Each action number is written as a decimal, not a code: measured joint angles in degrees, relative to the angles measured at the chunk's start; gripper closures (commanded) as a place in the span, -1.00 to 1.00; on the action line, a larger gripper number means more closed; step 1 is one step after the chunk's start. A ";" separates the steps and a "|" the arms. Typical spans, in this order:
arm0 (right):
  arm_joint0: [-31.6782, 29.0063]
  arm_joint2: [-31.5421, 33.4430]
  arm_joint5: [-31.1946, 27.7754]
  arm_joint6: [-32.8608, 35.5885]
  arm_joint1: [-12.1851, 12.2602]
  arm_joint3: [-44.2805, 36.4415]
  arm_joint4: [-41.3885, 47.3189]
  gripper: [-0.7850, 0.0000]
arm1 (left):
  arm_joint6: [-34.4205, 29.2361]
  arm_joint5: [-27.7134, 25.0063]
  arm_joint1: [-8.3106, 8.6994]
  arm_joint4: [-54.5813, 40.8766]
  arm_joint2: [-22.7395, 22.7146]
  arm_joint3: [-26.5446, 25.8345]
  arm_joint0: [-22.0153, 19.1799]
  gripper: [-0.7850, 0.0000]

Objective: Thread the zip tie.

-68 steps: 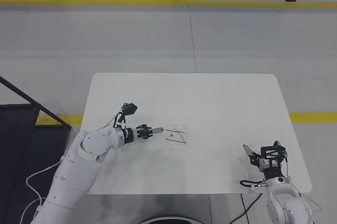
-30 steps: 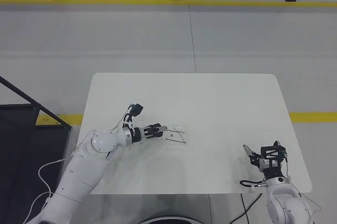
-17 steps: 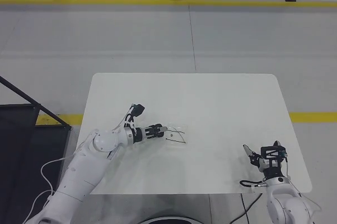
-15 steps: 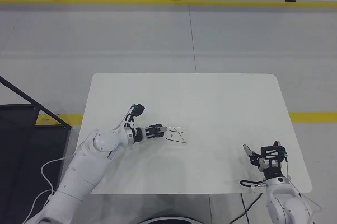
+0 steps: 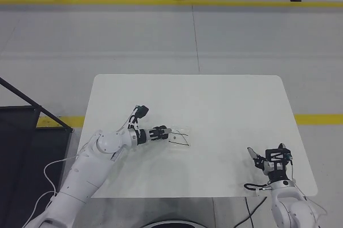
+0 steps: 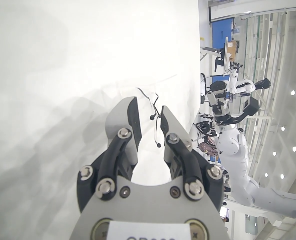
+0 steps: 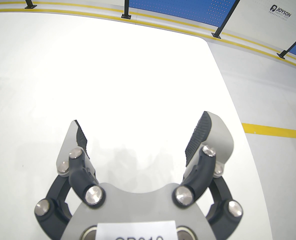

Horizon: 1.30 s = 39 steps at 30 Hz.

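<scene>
Zip tie [image 6: 158,144] entries, near edge first.

Right gripper [image 7: 141,119]: fingers spread wide, nothing held, over table [image 5: 228,102] near right corner.

Left gripper [image 6: 148,104]: fingers parted, nothing held, at clear sheet [image 5: 183,130].

Tie: black, thin, on the sheet, left of table's middle.

The left arm [image 5: 97,157] is slanting in over the table's [image 5: 228,97] left edge, with the left gripper [image 5: 166,133] pointing toward the middle and its fingers [image 6: 134,118] standing a little apart. The right gripper [image 5: 270,155] is hanging by the near right corner, its fingers [image 7: 200,133] spread wide.
</scene>
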 measured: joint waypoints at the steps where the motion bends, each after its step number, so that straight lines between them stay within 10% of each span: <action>1: 0.00 0.00 0.00 0.00 0.00 0.00 0.00 -1.00 | 0.05 0.00 -0.02 -0.02 0.08 0.07 -0.07 0.34; 15: 0.00 0.00 0.00 0.00 0.00 0.00 0.00 -1.00 | -0.05 -0.16 -0.14 -0.65 0.50 0.92 -0.66 1.00; 39: 0.02 0.00 -0.10 0.00 0.00 0.05 0.08 -1.00 | -3.79 -5.61 2.64 -3.70 -9.00 -8.34 5.54 1.00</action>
